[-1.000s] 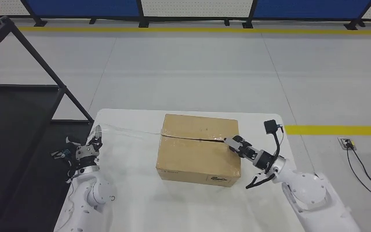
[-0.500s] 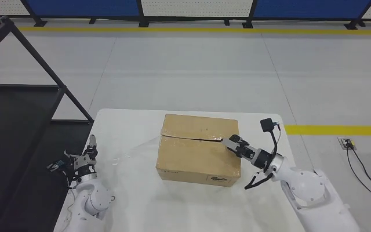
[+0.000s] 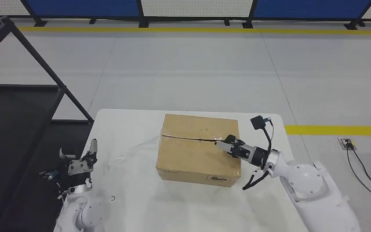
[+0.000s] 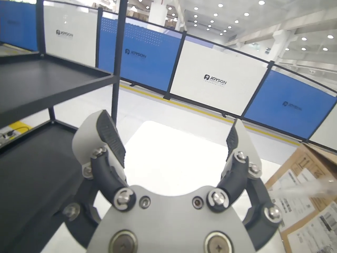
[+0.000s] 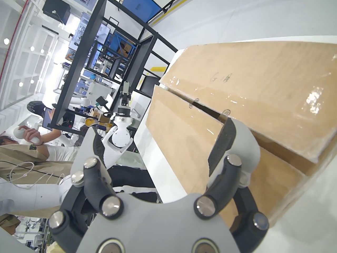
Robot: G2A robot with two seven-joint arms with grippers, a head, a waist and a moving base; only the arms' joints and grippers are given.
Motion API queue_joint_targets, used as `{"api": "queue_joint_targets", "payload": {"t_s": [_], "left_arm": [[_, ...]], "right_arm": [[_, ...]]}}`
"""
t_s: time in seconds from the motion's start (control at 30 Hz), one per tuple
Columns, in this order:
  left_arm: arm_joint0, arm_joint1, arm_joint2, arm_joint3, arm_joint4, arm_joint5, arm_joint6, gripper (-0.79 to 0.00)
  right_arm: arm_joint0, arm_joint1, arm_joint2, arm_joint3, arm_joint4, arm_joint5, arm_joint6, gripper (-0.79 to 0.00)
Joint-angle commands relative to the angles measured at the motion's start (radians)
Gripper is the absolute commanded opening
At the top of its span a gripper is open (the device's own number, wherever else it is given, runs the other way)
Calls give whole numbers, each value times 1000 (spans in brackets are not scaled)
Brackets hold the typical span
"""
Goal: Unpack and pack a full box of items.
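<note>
A closed brown cardboard box [image 3: 197, 149] stands in the middle of the white table [image 3: 139, 200]; its top flaps meet at a seam that gapes slightly. My right gripper [image 3: 224, 144] sits open over the right end of that seam. In the right wrist view the right gripper [image 5: 160, 146] has one finger [image 5: 229, 143] against the box [image 5: 237, 90] at the seam. A loose strip of clear tape [image 3: 128, 152] trails from the box's left side. My left gripper [image 3: 79, 163] hangs open at the table's left edge, the left gripper [image 4: 173, 138] holding nothing, the box [image 4: 302, 185] off to its side.
A black metal rack [image 3: 35, 110] stands off the table's left side, and its shelves [image 4: 39, 85] rise close to the left gripper. Bare table surface lies in front of the box and to its left. Blue and white fence panels [image 3: 185, 8] line the far floor.
The left gripper has drawn back toward the table's near left edge, and the tape strip has gone from taut to slack. The right gripper has crept left along the box seam.
</note>
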Motion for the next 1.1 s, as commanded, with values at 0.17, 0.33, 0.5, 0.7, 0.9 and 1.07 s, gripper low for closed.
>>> {"api": "queue_joint_targets", "payload": {"t_s": [0.17, 0.33, 0.5, 0.7, 0.9, 1.07], "left_arm": [[152, 26, -91, -222, 115, -143, -113, 0], [152, 26, -91, -222, 115, -143, -113, 0], [139, 20, -67, -233, 53, -130, -121, 0], [111, 19, -57, -249, -19, -161, -219, 0], [99, 33, -97, -257, -67, -285, -355, 0], [102, 37, -100, -259, -68, -299, -377, 0]], "right_arm": [[49, 19, 72, 56, -7, -10, 138, 0], [49, 19, 72, 56, -7, -10, 138, 0], [35, 19, 82, 66, 21, -12, 107, 0], [44, 32, 137, 190, 125, -93, 222, 0], [75, 34, 114, 318, 246, -172, 370, 0], [116, 25, 63, 394, 327, -232, 433, 0]]}}
